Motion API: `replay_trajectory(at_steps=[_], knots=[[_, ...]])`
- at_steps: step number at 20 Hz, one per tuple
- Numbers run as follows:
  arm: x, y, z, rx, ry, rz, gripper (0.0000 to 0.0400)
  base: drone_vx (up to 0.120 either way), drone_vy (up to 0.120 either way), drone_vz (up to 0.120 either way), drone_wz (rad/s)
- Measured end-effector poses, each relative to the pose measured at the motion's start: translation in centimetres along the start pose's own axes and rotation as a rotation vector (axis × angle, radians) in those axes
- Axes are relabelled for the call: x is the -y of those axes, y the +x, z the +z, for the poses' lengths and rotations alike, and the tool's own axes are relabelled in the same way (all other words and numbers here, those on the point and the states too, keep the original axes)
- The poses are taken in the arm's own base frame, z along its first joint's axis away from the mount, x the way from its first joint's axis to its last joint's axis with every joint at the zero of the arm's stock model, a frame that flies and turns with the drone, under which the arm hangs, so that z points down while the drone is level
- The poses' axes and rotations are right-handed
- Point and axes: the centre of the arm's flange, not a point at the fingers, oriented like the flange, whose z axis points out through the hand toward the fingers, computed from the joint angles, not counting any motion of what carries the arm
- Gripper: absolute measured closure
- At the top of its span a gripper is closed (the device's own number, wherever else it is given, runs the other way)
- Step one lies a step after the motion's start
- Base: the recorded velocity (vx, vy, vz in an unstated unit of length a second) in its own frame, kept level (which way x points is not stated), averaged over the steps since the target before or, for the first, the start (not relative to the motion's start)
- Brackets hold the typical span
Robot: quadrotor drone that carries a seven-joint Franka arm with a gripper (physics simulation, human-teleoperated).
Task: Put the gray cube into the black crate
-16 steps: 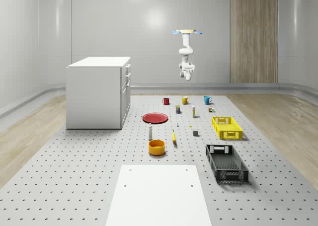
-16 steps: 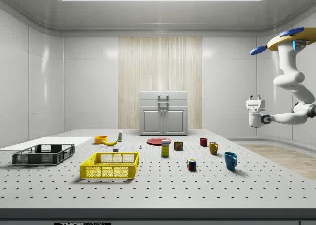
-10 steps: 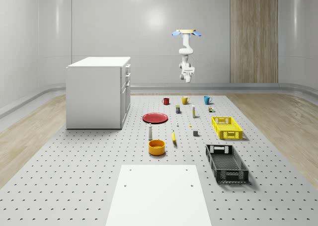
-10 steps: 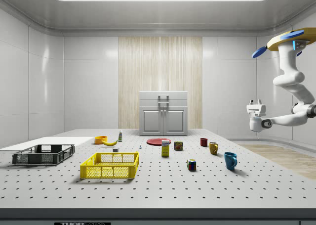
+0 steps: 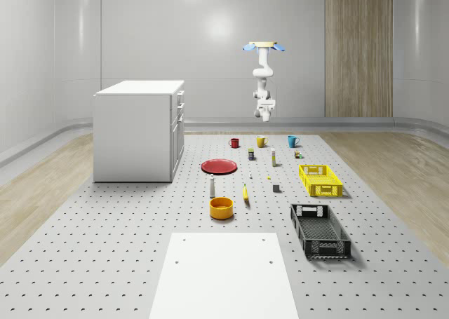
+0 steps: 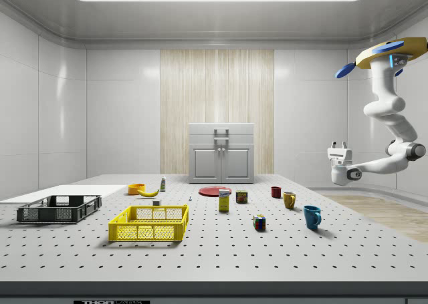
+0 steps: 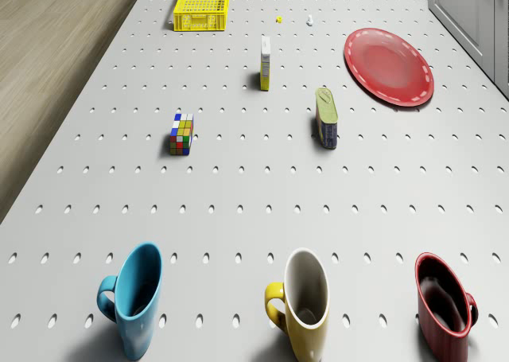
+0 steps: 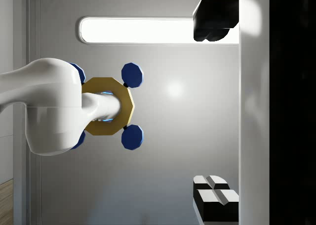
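Saw the drone (image 5: 264, 46) hovering high above the table's (image 5: 105, 249) far edge by the mugs (image 5: 262, 141), fingers (image 8: 212, 22) spread wide, empty, pointing upward. Found the gray cube (image 5: 276, 188) mid-table, left of the black crate (image 5: 320, 229). Needed fingers turned downward and squared to the cube before descending.

Below and ahead of the end effector, a blue mug (image 7: 134, 300), a yellow mug (image 7: 305, 310) and a red mug (image 7: 445, 303) stood in a row on the perforated surface (image 7: 238, 187). Farther out from it lay a colour-tiled puzzle cube (image 7: 182, 133), an upright small box (image 7: 266, 62), a can (image 7: 326, 117) standing upright, a red plate (image 7: 389, 66) and a yellow crate (image 7: 203, 4).
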Motion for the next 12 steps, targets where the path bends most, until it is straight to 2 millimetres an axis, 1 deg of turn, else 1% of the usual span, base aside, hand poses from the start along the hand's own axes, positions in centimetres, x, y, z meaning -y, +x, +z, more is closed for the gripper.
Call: replay_trajectory(at_steps=[5, 12], knots=[[0.02, 0.02, -0.56, -0.003, 0.003, 0.0, 0.0, 0.12, 0.0, 0.0, 0.0], [0.01, 0.0, -0.77, -0.007, 0.006, 0.0, 0.0, 0.12, 0.0, 0.0, 0.0]])
